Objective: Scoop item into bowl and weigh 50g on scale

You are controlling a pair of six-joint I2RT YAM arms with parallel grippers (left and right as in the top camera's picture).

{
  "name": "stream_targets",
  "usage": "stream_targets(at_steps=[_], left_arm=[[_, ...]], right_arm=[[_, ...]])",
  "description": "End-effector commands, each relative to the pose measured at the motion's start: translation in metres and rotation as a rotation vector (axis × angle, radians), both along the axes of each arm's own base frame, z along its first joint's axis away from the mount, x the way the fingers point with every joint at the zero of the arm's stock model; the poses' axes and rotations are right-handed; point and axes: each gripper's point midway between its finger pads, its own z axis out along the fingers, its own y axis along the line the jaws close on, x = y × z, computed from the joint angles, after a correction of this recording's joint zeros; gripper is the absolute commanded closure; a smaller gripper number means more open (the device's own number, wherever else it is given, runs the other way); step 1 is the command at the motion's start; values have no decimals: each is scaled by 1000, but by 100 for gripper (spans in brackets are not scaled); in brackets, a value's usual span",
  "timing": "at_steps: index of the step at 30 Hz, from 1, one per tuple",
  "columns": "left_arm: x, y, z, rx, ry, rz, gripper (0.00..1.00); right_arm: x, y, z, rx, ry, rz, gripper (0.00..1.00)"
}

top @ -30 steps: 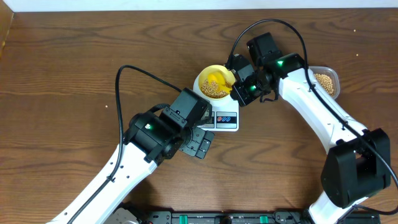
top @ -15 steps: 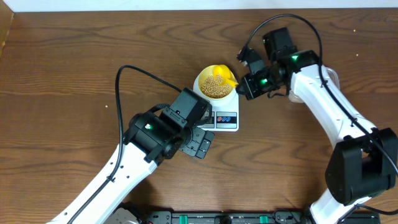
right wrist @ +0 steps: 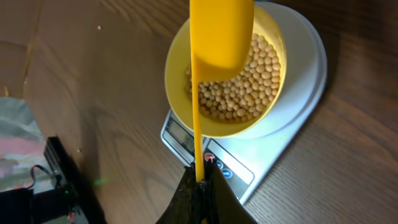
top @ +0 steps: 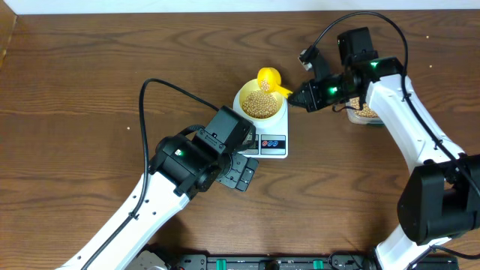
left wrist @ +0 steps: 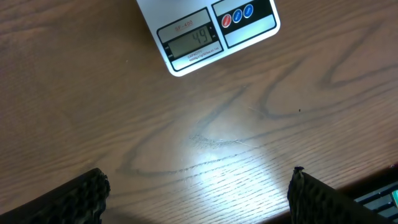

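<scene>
Beans [right wrist: 249, 87]: small, round and tan-beige, heaped loosely in the pale yellow bowl [right wrist: 176, 93], their surface below its rim. The bowl stands on the round platform of the white scale [left wrist: 205, 37], whose display reads 49. Right hand [right wrist: 199, 183]: fingers pressed together on the thin handle of the yellow scoop [right wrist: 221, 31], whose head hangs at the bowl's 1 o'clock rim in the overhead view. Left hand [left wrist: 199, 199]: fingers spread wide, holding nothing, above bare worktop [left wrist: 249, 137] at 7 o'clock from the scale. A clear tub [top: 365, 114] at 3 o'clock of the bowl, partly hidden by the right arm, holds more beans.
</scene>
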Motion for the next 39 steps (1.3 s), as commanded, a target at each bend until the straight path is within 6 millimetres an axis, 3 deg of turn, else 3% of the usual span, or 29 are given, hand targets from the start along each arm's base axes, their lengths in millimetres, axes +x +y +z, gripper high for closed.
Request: stream_targets(at_steps=[1,13,32,39], left_arm=[[4,-1,9,-7,-30,-3,6],[4,-1,9,-7,-30,-3,6],[4,-1,9,-7,-30,-3,6],[4,-1,9,-7,-30,-2,6]], right_arm=[[10,5,28,57,-55,12,99],[11,5,67,60,-71,13,99],[-21,3,60,33,32,76,99],[-29,4,49,-58,16,120,99]])
